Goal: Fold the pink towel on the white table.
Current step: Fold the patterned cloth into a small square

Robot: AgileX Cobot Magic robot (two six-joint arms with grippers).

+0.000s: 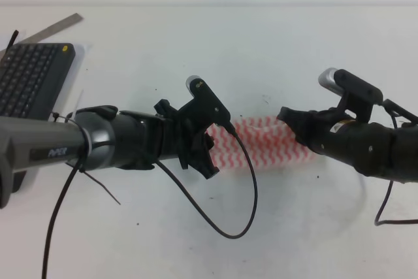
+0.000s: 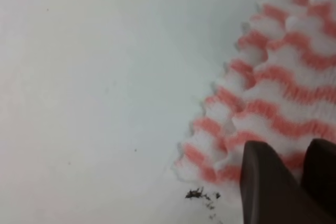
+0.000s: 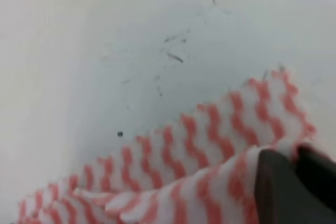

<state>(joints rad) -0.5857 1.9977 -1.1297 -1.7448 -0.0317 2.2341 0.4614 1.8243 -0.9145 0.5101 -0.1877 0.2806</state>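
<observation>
While the thin white towel with pink-red zigzag stripes (image 1: pixel 268 140) lies near the middle of the large plain white desk (image 1: pixel 274 44), it is gripped only at its right end. At its left end, the left black pincer (image 1: pixel 204 156) is seen from above reaching in from the left; in the left wrist view its two dark fingers (image 2: pixel 268 187) stand close together over the wavy edge of the cloth, which lies flat under them. At the right end, the right black pincer (image 1: pixel 295 122) meets the cloth, and in the right wrist view its fingers (image 3: pixel 275 187) are closed on a raised fold of the towel, a second layer lying flat beneath. Between the two arms the towel lies as a narrow band. A dark grey keyboard (image 1: pixel 29 76) is seen at the far left of the desk, well apart from the cloth, with a grey metal ruler (image 1: pixel 55 27) just behind it. Small dark specks (image 2: pixel 202 195) are scattered on the desk beside the towel's corner.
</observation>
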